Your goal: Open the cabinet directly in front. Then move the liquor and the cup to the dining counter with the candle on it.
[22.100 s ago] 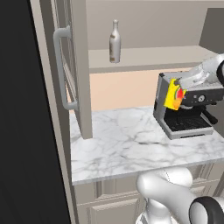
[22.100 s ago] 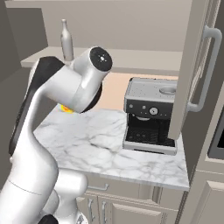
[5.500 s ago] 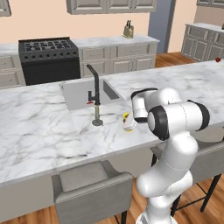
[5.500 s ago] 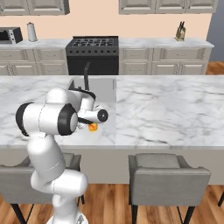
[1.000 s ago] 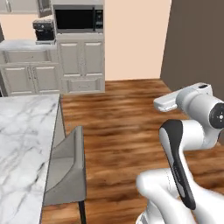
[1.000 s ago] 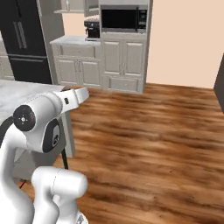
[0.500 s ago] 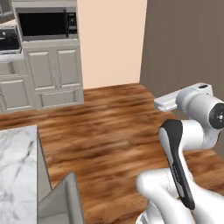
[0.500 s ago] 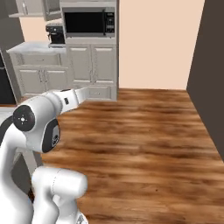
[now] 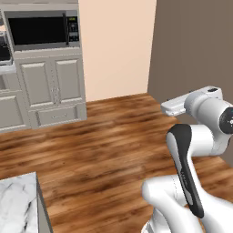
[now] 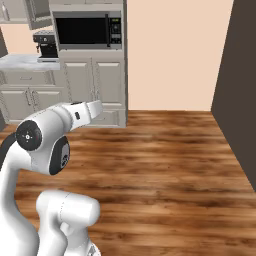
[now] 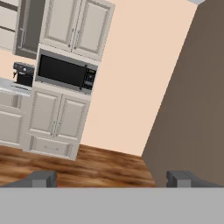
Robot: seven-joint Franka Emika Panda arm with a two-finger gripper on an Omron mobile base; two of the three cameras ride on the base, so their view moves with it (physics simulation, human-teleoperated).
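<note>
My gripper is open, its two dark fingertips stand wide apart with nothing between them, and it points across the room at the far wall. The cabinet hangs far off at the upper left of the hand view with a door swung open, above a coffee machine; its open door also shows in the right base view. A marble corner of the dining counter sits at the bottom left of the left base view. The liquor shows in the open cabinet in the right base view; the cup is out of view.
A built-in microwave sits over pale tall cabinets, with low drawer units beside them. A dark brown wall stands close on the right. Wooden floor stretches between me and the cabinets.
The whole picture has slid left as the base turns: the counter and stool have almost left the view, and the dark wall is still on the right. The arm's pose and open jaws are unchanged.
</note>
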